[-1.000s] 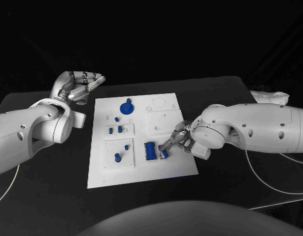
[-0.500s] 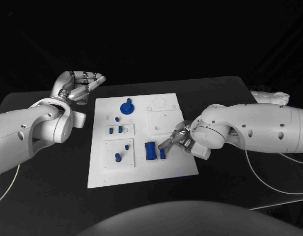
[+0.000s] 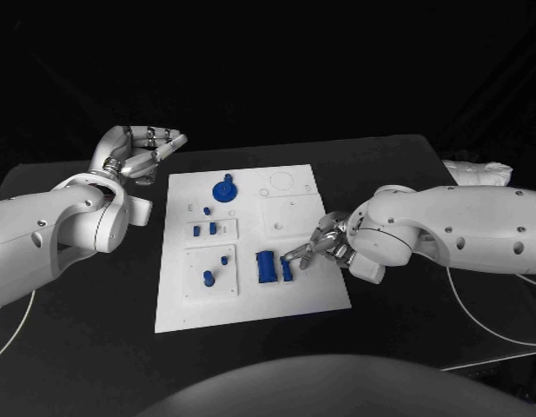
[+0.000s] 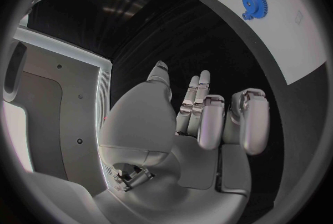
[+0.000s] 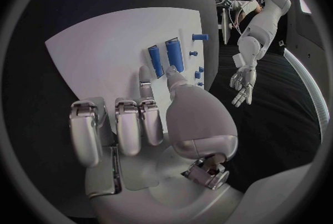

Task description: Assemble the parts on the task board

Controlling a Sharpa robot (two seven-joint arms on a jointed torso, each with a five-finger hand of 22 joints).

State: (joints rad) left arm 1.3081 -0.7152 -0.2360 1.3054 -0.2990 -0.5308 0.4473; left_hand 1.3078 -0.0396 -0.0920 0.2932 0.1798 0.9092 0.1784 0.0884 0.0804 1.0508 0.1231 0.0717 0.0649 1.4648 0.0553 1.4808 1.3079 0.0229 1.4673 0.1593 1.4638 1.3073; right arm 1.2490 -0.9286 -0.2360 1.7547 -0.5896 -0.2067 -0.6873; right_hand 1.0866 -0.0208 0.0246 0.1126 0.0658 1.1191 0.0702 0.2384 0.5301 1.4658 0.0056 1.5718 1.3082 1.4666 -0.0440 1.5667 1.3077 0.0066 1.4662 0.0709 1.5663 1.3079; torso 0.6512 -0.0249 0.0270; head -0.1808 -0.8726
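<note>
Now right hand [image 3: 321,249] empty, fingers apart, tips just beside thin blue stick [image 3: 287,271] near board's [image 3: 253,304] right edge. Pinch gently, lift straight. Left hand [image 3: 139,149] curled, empty, off board's far left corner.

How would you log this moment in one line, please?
left robot hand: idle beside task board | right robot hand: empty, fingertips at blue bars

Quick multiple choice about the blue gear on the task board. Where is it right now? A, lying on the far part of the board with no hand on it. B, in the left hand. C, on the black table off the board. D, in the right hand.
A: the blue gear lies on the task board's far part, clear of the left hand beside the board and the right hand by the near blue parts.
</note>
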